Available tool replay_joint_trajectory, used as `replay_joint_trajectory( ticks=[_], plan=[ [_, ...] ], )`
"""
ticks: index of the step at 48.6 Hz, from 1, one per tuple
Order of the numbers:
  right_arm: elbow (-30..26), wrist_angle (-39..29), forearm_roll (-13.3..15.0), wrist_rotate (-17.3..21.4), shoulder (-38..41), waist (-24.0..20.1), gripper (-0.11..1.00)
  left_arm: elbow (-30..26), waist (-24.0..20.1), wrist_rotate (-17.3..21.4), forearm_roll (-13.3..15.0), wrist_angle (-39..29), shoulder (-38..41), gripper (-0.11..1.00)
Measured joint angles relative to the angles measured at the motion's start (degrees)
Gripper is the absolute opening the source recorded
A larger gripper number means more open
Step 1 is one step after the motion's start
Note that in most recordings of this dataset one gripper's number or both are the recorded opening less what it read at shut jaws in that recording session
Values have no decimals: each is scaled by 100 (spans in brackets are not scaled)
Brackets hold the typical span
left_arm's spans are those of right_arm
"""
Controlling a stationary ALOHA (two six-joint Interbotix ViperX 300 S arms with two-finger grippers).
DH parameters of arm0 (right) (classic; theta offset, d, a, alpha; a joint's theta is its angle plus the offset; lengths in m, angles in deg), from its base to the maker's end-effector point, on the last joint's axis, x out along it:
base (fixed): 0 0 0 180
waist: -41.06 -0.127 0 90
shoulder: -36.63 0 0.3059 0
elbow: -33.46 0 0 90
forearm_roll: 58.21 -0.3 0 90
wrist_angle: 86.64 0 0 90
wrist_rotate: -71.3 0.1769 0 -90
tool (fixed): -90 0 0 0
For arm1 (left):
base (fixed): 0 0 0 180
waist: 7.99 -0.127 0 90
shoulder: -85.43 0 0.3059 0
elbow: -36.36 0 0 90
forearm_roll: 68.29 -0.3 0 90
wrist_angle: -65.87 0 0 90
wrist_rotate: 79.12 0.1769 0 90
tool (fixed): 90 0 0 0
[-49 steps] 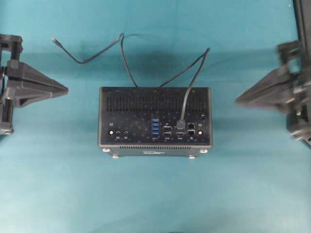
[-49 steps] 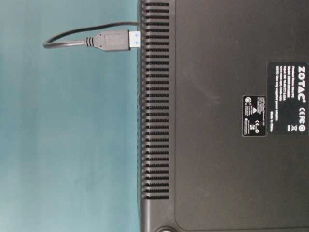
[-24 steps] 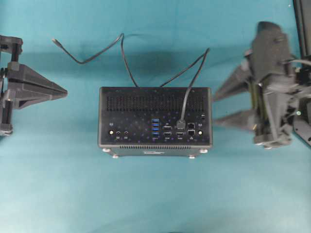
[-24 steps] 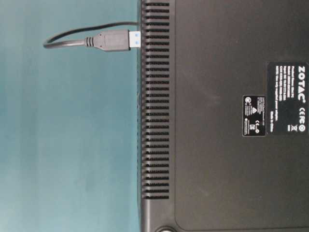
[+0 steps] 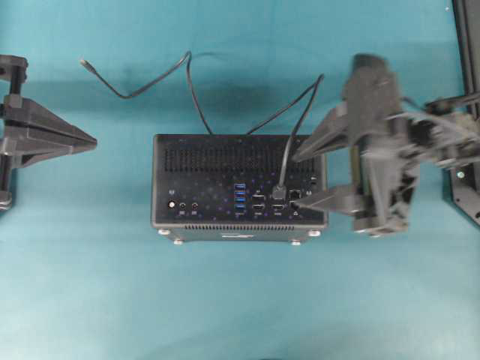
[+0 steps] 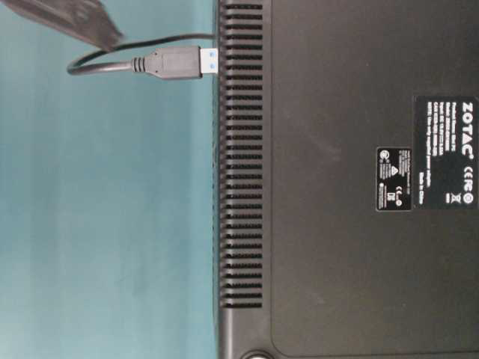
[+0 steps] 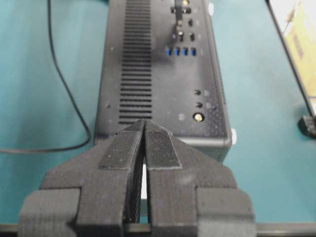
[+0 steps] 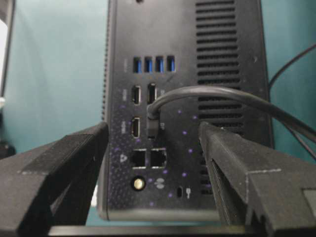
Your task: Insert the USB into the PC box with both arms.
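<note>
**Observer:** Walk me across the table from the left. How far along are you?

**Operator:** At nine o'clock in the overhead view I have the left gripper [image 5: 91,139] parked well clear of the case, its ribbed black pads pressed together on nothing. In the middle sits the PC box [image 5: 217,166], a matte black rectangular case lying port side up, with a slotted vent grille [image 5: 238,158] along the twelve o'clock edge, four blue USB ports [image 5: 239,195] stacked near centre, and small silver feet along the six o'clock edge.

**Observer:** And the plug?

**Operator:** The USB [image 5: 280,193], a blocky dark-grey plastic plug, rests on the port panel just right of the blue ports, among the other sockets. In the table-level view its blue tip meets the case's face, yet its metal shell shows, so I judge it is not seated in a blue port. Its thin black cable [image 5: 191,90] loops off toward twelve o'clock and ends in a slimmer plug [image 5: 85,63] at about ten o'clock.

**Observer:** So what remains?

**Operator:** Most of it, I'd say: gripping the plug, lining it up, pushing it home. At three o'clock my right gripper [image 5: 294,180] hovers over the panel's edge, fingers spread wide, holding nothing, the plug just ahead between them.
</note>
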Motion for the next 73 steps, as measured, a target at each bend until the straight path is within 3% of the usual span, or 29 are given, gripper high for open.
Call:
replay_joint_trajectory(
  ticks=[26,44,73],
  plan=[
    [0,325,0,0,404,70,75,0,9,9,0,-9,18,0],
    [0,325,0,0,422,79,45,0,18,9,0,-9,0,0],
    [0,325,-62,-18,510,9,22,9,18,9,0,-9,-18,0]
  ],
)
